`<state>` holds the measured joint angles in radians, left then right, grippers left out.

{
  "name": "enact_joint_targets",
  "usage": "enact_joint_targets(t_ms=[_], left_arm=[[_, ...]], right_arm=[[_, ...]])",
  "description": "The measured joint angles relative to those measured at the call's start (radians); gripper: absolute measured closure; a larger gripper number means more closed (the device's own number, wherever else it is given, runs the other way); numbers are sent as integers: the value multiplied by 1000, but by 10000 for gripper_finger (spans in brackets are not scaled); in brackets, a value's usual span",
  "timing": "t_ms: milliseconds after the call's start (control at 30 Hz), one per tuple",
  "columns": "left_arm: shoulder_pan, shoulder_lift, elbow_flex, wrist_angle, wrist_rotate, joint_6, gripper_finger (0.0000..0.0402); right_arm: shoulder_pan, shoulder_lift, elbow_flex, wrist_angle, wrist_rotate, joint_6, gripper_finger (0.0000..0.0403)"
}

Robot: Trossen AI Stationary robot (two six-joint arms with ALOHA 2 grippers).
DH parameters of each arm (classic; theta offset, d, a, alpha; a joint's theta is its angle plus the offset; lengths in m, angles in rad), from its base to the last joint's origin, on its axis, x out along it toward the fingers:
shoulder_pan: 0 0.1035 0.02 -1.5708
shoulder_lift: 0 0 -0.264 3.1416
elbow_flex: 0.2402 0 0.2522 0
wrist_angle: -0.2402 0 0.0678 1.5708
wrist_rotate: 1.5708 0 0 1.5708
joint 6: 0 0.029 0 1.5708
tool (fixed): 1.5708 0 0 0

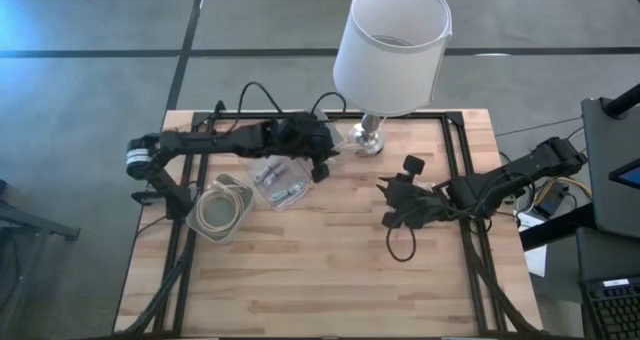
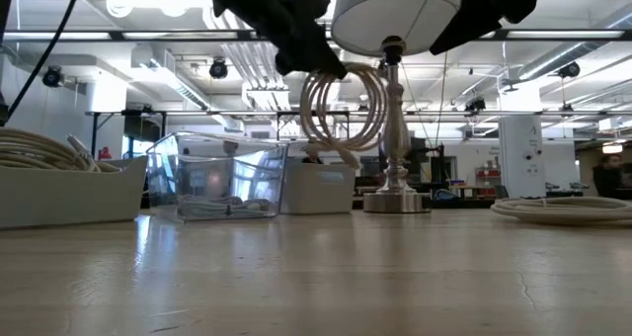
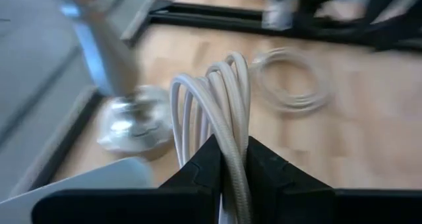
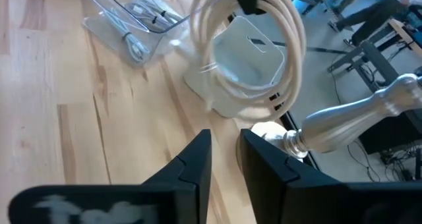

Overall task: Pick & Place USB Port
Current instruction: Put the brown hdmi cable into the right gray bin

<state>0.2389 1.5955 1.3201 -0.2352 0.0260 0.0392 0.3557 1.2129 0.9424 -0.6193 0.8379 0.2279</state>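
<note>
My left pincer [image 3: 227, 168]: black, closed on a cream coiled cable [image 3: 221, 102]. My right pincer [image 4: 224, 155]: black. Lamp [image 1: 390, 45]: white shade, silver base. Surface [image 1: 330, 270]: pale wood grain, black frame. Bin [image 2: 217, 176]: clear, holding white cables.

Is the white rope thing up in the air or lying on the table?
In the air. The coiled cream-white cable hangs from the left gripper, clear of the wooden table.

In the high view, the lamp [image 1: 385, 50] stood at the top centre of the table [image 1: 320, 270]. The clear box [image 1: 280, 180] lay left of centre, with the tray [image 1: 222, 212] beside it at lower left. The left gripper [image 1: 322, 152] hung just right of the box, holding a coiled cable [image 2: 341, 109] above the table.
</note>
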Motion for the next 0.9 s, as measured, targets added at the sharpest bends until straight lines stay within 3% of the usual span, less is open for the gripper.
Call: enact_joint_targets(t_ms=[133, 367, 467, 667, 767, 900], left_arm=[[9, -9, 0, 14, 85, -23, 354], [60, -31, 86, -60, -103, 81, 354], [105, -26, 121, -147, -129, 107, 353], [195, -25, 67, -189, -136, -48, 353], [222, -12, 20, -112, -150, -97, 353], [242, 6, -28, 2, -290, -173, 353]], right_arm=[[0, 0, 0, 0, 0, -1, 332], [0, 0, 0, 4, -1, -1, 327], [0, 0, -1, 5, -1, 0, 323], [0, 0, -2, 8, -1, 0, 324], [0, 0, -2, 11, -2, 0, 330], [0, 0, -2, 15, -2, -1, 335]])
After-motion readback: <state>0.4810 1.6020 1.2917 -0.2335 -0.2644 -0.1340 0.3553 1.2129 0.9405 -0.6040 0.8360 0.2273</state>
